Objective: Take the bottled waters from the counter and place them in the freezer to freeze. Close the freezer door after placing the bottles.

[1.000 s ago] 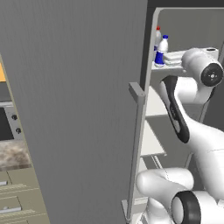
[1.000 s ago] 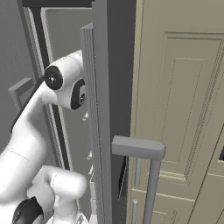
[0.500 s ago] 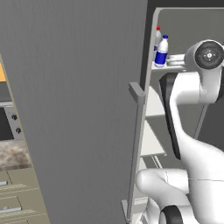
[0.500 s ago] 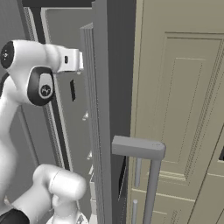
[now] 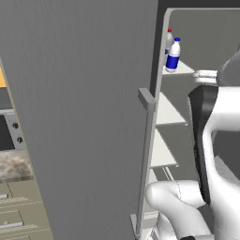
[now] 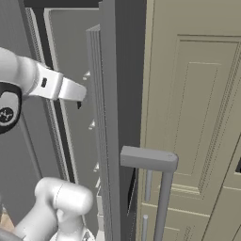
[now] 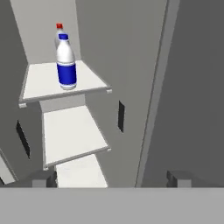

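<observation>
Freezer shelf (image 7: pixel 39 83) holds 2 upright blue-banded bottled waters (image 7: pixel 66 61).

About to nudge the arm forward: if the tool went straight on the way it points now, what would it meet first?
Probably the freezer's grey inner wall beside the white shelves, not the blue-capped bottle, which stands up and left of centre in the hand view. The open tool holds nothing. Depth is hard to judge here.

Bottles (image 7: pixel 65 61) crowd top shelf back, lower shelves (image 7: pixel 74 133) bare, freezer door (image 5: pixel 89 112) open alongside.
</observation>
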